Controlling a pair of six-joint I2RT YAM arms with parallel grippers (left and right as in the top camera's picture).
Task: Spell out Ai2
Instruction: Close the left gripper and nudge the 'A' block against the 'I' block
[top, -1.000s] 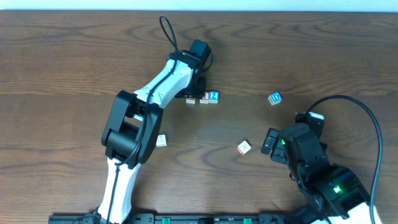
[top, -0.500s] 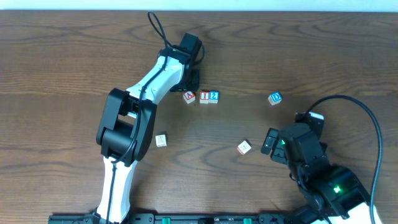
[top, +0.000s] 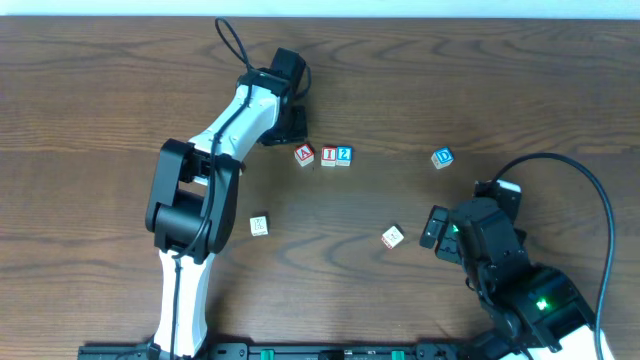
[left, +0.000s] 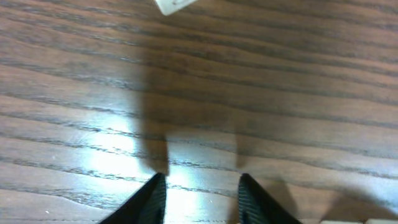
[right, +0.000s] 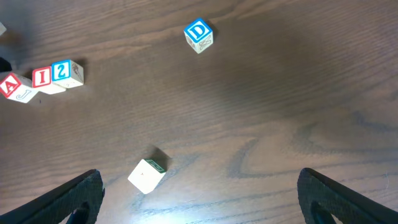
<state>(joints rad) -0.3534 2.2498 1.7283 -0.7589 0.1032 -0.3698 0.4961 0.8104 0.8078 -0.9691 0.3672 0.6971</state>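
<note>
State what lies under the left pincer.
Only bare table shows between the tips of the left pincer; it holds nothing. In the overhead view, the left arm covers that patch.

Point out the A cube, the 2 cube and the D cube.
A cube (top: 304, 154), overhead view, red top face.
2 cube (top: 344, 154), overhead view, blue top face.
D cube (right: 198, 31), right wrist view, blue top face.

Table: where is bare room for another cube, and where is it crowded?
Bare wood lies between the 2 cube and the D cube, and along the far edge behind both. It is crowded at the A cube, close to the left gripper, and between a white cube and the right gripper.
</note>
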